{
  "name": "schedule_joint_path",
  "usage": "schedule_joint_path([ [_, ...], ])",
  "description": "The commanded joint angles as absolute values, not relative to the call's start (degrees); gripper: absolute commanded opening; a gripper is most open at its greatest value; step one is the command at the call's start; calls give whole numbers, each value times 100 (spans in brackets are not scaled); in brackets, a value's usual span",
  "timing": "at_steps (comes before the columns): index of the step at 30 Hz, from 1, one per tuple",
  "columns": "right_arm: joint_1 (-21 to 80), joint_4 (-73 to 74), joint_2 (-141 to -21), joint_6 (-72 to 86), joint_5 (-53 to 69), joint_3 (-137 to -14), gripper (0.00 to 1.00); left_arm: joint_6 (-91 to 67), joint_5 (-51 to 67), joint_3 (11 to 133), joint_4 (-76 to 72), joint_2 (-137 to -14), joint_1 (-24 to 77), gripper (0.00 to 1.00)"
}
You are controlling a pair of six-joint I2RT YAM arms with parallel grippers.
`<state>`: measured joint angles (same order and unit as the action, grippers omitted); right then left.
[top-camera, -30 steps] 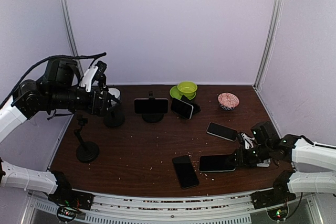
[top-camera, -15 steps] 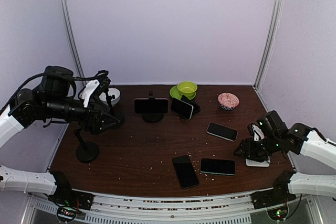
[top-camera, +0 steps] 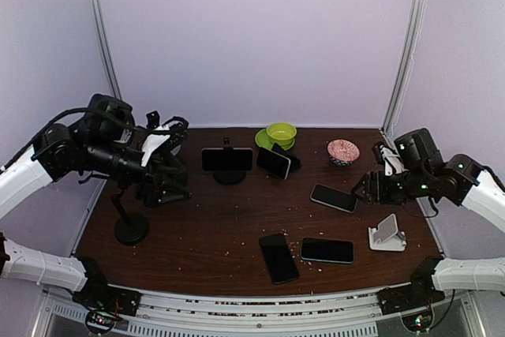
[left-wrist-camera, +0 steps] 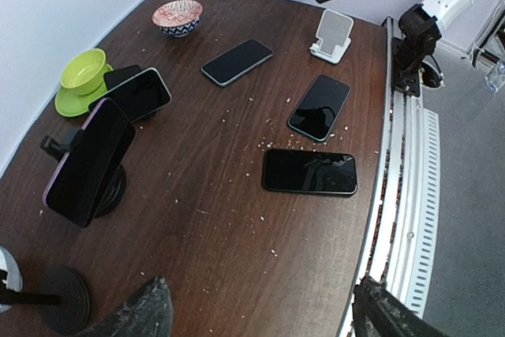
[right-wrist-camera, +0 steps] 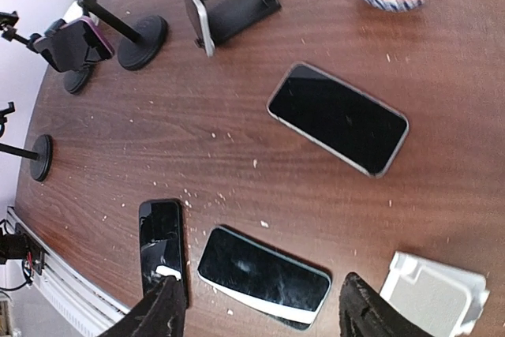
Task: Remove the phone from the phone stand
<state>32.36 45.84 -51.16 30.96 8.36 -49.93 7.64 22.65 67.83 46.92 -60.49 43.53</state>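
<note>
A phone point(top-camera: 227, 159) sits clamped in a black phone stand point(top-camera: 229, 177) at the back middle; it also shows in the left wrist view point(left-wrist-camera: 88, 159). A second phone point(top-camera: 273, 162) leans on a low black stand beside it. A white phone stand point(top-camera: 387, 234) stands empty at the front right. Three phones lie flat: one point(top-camera: 334, 197) at mid right and two point(top-camera: 327, 250) point(top-camera: 278, 258) near the front. My left gripper point(top-camera: 170, 187) point(left-wrist-camera: 264, 315) is open and empty, raised above the left side. My right gripper point(top-camera: 367, 187) point(right-wrist-camera: 260, 309) is open and empty, raised above the flat phones.
A green bowl on a saucer point(top-camera: 281, 132) and a patterned bowl point(top-camera: 342, 150) stand at the back. A black pole stand with a round base point(top-camera: 130, 226) stands at the front left. A white bowl point(top-camera: 170, 140) shows behind my left arm. Crumbs dot the table point(top-camera: 229, 219).
My right gripper has left the phone flat near the front and risen up and back, away from the white stand. My left gripper has swung forward and right.
</note>
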Motion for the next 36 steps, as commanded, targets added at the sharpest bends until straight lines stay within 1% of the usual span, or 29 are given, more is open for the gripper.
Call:
schedule_joint_path([
  [1,3212,3837,-5308,2072,823,-5208,68,1664,2447,7249,4630,-6496,4373,81],
  [4,3208,3416,-5369,1700,1308,-5076,68,2001,2312,7366,4673,-6760,4366,80],
  [7,3208,3463,-5343,1532,1498,-5104,70,2198,2243,7526,4746,-7028,4353,80],
  [9,3209,3495,-5228,1480,1535,-5081,71,2260,2268,7775,4853,-7276,4332,80],
  [13,3215,3061,-4906,1489,1625,-4687,77,2285,2445,8388,4878,-7812,4315,78],
  [17,3217,2734,-5012,1502,1575,-4565,81,2136,2531,8962,4878,-8305,4318,75],
  [20,3217,2562,-5420,1503,1489,-4721,81,1763,2560,9381,4875,-8588,4317,73],
  [22,3217,2533,-5762,1558,1461,-4954,80,1468,2552,9637,4870,-8760,4316,70],
  [24,3212,2554,-6128,1682,1437,-5228,80,1246,2596,9844,4853,-8942,4323,69],
  [32,3209,2789,-7671,1933,1621,-6323,80,207,2353,10765,4830,-9689,4323,69],
  [36,3205,3011,-8427,1958,1771,-6986,80,-37,2022,11040,5102,-9816,4318,74],
])
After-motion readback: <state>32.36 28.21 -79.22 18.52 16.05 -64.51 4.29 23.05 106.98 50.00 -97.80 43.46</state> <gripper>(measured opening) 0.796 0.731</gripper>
